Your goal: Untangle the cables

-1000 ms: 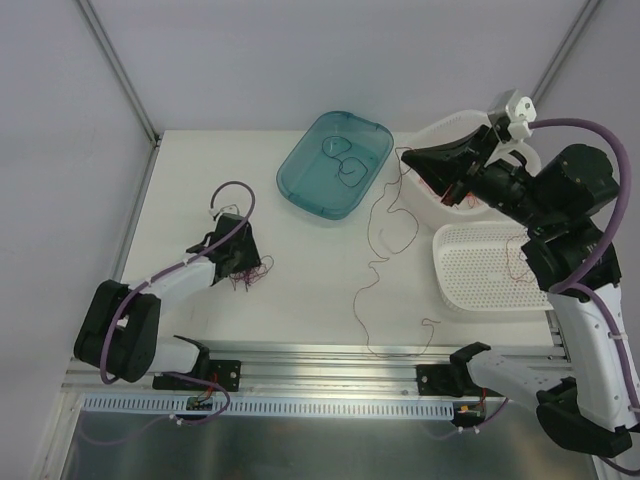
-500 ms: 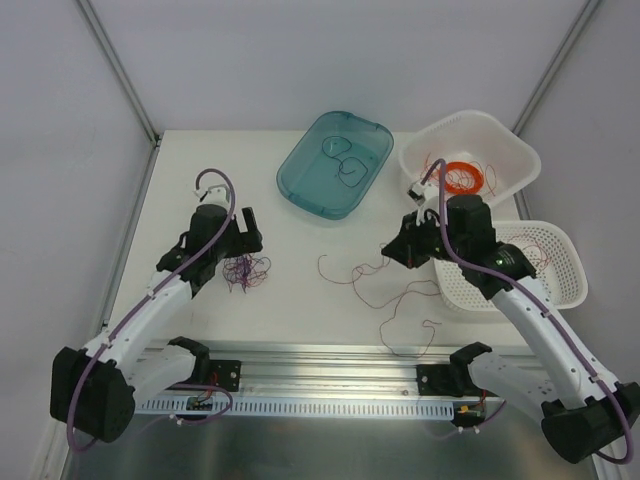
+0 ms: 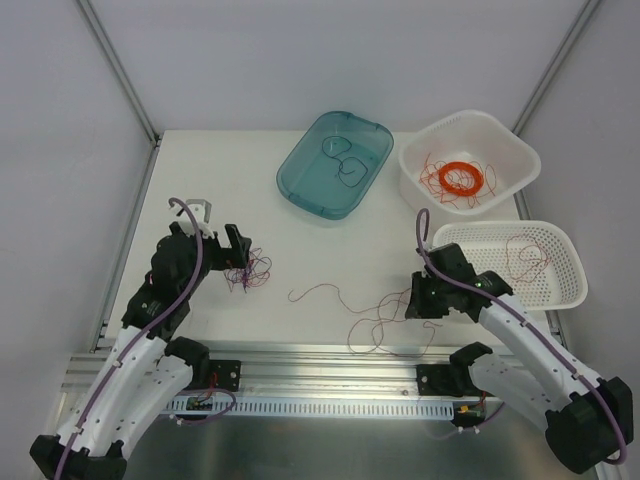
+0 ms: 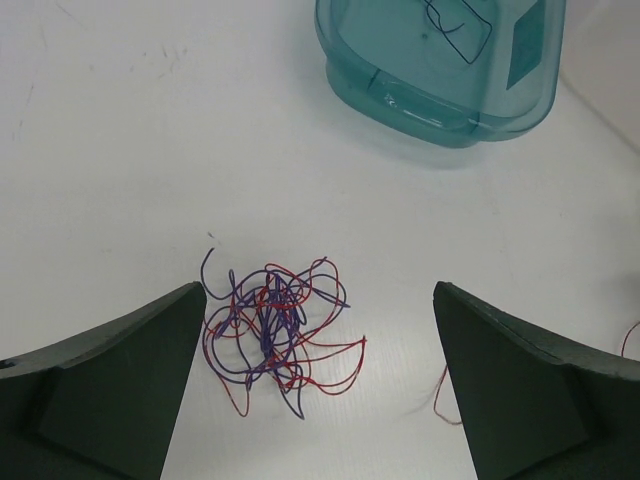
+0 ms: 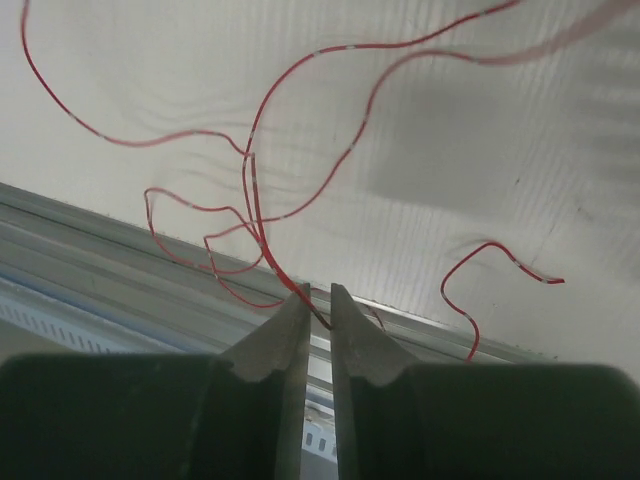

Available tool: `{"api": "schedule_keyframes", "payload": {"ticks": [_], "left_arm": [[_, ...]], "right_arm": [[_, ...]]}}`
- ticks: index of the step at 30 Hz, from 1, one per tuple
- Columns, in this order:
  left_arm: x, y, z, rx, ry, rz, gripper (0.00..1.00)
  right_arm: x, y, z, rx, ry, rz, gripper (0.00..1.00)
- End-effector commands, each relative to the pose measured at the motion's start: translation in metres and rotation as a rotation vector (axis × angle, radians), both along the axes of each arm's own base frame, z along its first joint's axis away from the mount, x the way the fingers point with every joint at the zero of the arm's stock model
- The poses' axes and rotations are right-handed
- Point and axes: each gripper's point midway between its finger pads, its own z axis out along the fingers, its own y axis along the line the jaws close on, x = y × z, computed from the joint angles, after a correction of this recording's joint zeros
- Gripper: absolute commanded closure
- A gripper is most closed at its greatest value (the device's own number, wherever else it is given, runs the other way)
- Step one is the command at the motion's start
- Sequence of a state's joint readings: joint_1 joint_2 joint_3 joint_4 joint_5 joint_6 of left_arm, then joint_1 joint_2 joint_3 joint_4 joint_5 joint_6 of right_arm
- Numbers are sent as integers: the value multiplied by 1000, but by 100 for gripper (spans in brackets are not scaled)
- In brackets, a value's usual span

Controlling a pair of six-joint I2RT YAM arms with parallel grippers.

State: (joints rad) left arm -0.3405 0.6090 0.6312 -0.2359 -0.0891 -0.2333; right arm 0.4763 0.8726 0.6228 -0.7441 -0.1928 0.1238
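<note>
The cables show as a small wad of red and purple wires on the white table, left of centre. My left gripper hovers over the wad, open wide and touching nothing. One long red cable lies loose in loops near the table's front edge. My right gripper is low over that edge. Its jaws stand a narrow gap apart, wider than the wire, with the red cable's end running into the gap.
A teal tray with a dark wire stands at the back centre. A white bowl basket at the back right holds an orange ring coil. A flat white basket holds a red wire. A metal rail lines the front edge.
My left gripper opened wide and drew back, leaving the wad on the table. My right arm swung down from the baskets to the front edge, laying the red cable out, and its jaws parted slightly.
</note>
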Motion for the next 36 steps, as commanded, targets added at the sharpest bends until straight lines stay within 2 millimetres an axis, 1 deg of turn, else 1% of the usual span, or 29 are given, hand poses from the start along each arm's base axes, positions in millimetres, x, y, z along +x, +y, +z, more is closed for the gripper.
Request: {"api": "schedule_keyframes", "payload": {"ticks": [1,3,4,5,7,8,9,10,11,12,13,14,15,16,17,18,19,20,21,22,24,25,30,31,32,36], "left_arm": [[-12,7,-13,51,-6,-16,1],[-18,10,-16,53,-12,-11,1],[-20,11,-21,59,-4,-14,1],[-21,11,-23,59,-3,-15,1],[-25,12,-30,65,10,-19,1],[-26,12,-31,66,13,-20,1],[-28,13,-32,68,15,-20,1],[-28,13,-35,70,21,-20,1],[-29,13,-35,73,20,-21,1],[-29,13,-36,74,22,-21,1],[-29,13,-37,72,24,-22,1],[-28,13,-36,74,23,-22,1],[-28,13,-37,79,28,-23,1],[-27,13,-38,82,32,-22,1],[-26,14,-40,88,40,-19,1],[-26,14,-41,93,42,-22,1],[-26,13,-41,94,43,-24,1],[-26,13,-41,98,44,-25,1],[-26,13,-42,103,48,-28,1],[-25,14,-41,109,46,-29,1],[-24,15,-44,116,55,-23,1],[-24,15,-44,116,57,-24,1],[-24,13,-45,115,65,-33,1],[-24,13,-46,117,66,-34,1],[-24,13,-46,119,69,-36,1],[-23,14,-46,120,65,-30,1]], "right_arm": [[-1,-4,-9,-25,39,-121,83],[-4,-5,-16,-48,60,-155,77],[-3,-4,-17,-55,55,-162,74],[-5,-2,-17,-59,52,-160,66],[-2,-3,-14,-73,34,-185,54],[-3,-2,-10,-79,25,-180,44],[1,-7,-9,-112,-1,-200,39],[1,-5,-7,-113,-2,-206,36],[2,-4,-6,-114,-8,-214,30],[8,1,-1,-98,-27,-227,27],[10,7,1,-81,-36,-220,25],[11,13,-2,-82,-20,-233,16],[19,19,2,-76,-40,-241,13],[17,25,3,-89,-40,-222,9],[20,24,-6,-149,-22,-239,4],[21,26,-7,-177,-26,-234,2],[21,32,-5,-198,-32,-218,1],[21,34,-8,-219,-32,-212,3],[22,37,-16,-251,-17,-209,3],[23,47,-16,-245,-26,-191,3],[26,54,-21,-258,-23,-204,3],[26,55,-28,-285,-11,-208,3],[35,78,-38,-272,-10,-251,2],[34,81,-41,-279,-3,-265,1],[33,79,-49,-310,12,-271,0],[23,71,-71,-357,64,-318,14]]}}
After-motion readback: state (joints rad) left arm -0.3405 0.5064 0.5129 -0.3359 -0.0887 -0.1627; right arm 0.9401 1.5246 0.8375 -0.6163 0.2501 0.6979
